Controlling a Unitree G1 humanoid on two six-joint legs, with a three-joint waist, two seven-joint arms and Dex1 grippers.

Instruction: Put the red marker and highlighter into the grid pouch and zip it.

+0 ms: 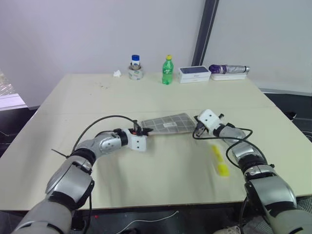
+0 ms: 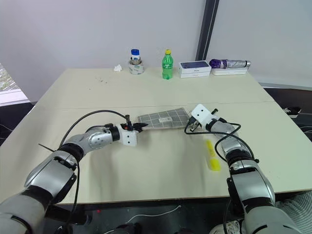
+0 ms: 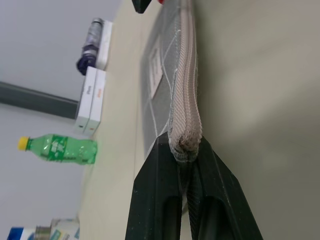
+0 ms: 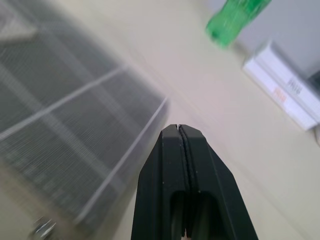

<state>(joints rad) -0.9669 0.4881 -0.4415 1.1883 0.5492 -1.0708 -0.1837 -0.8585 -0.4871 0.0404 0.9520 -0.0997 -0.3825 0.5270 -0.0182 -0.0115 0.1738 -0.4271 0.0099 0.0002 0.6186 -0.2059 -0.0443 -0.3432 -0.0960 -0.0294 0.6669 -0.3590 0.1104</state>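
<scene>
The grey grid pouch (image 1: 168,124) is held up at a tilt over mid-table, its white label patch facing up. My left gripper (image 1: 144,130) is shut on the pouch's left end; in the left wrist view its fingers (image 3: 165,165) pinch the end of the zipper seam (image 3: 186,100). My right gripper (image 1: 196,130) is shut with nothing between its tips (image 4: 178,127), and it hovers at the pouch's right end (image 4: 60,110). The yellow highlighter (image 1: 219,161) lies on the table to the left of my right forearm. The red marker is hidden.
Along the table's far edge stand a green bottle (image 1: 167,70), a white box (image 1: 194,74), a folded purple umbrella (image 1: 229,69), a small jar on a tape roll (image 1: 135,68) and a crumpled tissue (image 1: 117,73). Black cables loop off both wrists.
</scene>
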